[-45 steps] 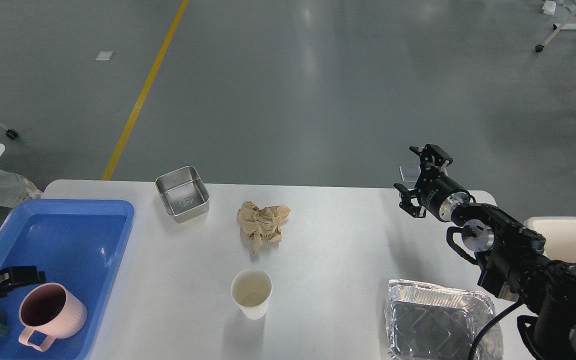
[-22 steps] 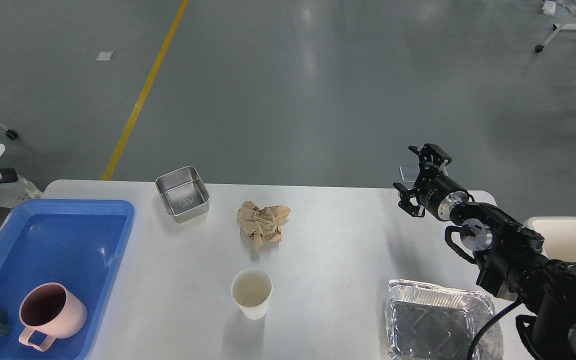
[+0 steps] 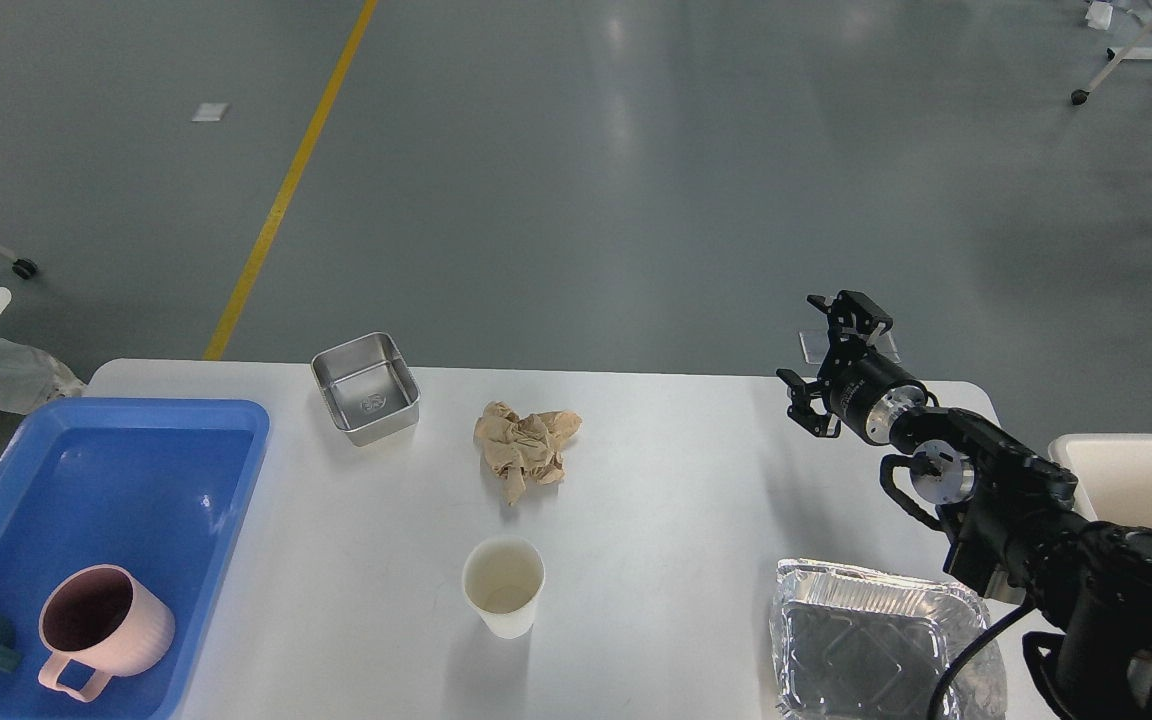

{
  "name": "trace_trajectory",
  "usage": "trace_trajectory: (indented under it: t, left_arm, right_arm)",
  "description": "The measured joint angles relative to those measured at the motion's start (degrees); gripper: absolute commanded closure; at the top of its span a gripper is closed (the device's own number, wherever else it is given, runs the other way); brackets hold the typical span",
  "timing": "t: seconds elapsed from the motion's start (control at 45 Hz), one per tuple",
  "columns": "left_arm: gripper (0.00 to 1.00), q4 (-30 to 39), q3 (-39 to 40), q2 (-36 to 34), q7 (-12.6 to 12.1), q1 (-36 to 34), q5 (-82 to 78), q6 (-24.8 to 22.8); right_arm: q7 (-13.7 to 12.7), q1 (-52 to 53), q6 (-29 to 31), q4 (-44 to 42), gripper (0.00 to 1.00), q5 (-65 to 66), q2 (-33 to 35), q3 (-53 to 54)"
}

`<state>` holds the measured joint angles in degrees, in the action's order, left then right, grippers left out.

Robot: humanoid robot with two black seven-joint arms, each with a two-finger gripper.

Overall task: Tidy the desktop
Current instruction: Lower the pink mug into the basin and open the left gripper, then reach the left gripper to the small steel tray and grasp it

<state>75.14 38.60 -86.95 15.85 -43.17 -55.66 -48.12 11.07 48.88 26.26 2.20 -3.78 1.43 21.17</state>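
With jaws apart, the right gripper [image 3: 829, 365] should move left, then descend onto the crumpled brown paper [image 3: 525, 446] at frame centre.

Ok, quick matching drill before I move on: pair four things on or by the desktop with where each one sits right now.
Things:
1. pink mug
2. steel tin
3. paper cup
4. foil tray

Places:
A. near right corner of the desktop
B. inside the blue tray
C. far edge, left of the crumpled paper
D. near edge, in front of the crumpled paper

Pairs: 1-B, 2-C, 3-D, 4-A
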Motion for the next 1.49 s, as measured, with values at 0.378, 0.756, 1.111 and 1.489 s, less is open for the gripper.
trace_trajectory:
  t: [0.378,0.756,1.111,1.489]
  left_arm:
    - [0.02,0.12,3.60,-1.64,-0.04,-2.61,0.00,-6.87]
    - [0.03,-1.00,2.31,7.70,-11.00,-2.05,-0.05,-1.66]
    - [0.03,-10.96,-4.51,32.30,-25.12,-1.87,-3.72,17.33]
    - [0.03,-27.30,-9.99,53.52,-25.70,-3.22,-8.69,30.04]
  right_arm:
    - [0.00,-0.13,-0.13,-0.08,0.00,0.00,-0.03,-1.08]
    - [0.00,-0.05,-0.16,-0.09,0.00,0.00,-0.09,-1.13]
    - [0.00,-0.69,-0.16,0.00,0.00,0.00,-0.43,-1.14]
    - [0.00,-0.80,-0.07,-0.01,0.00,0.00,-0.37,-1.15]
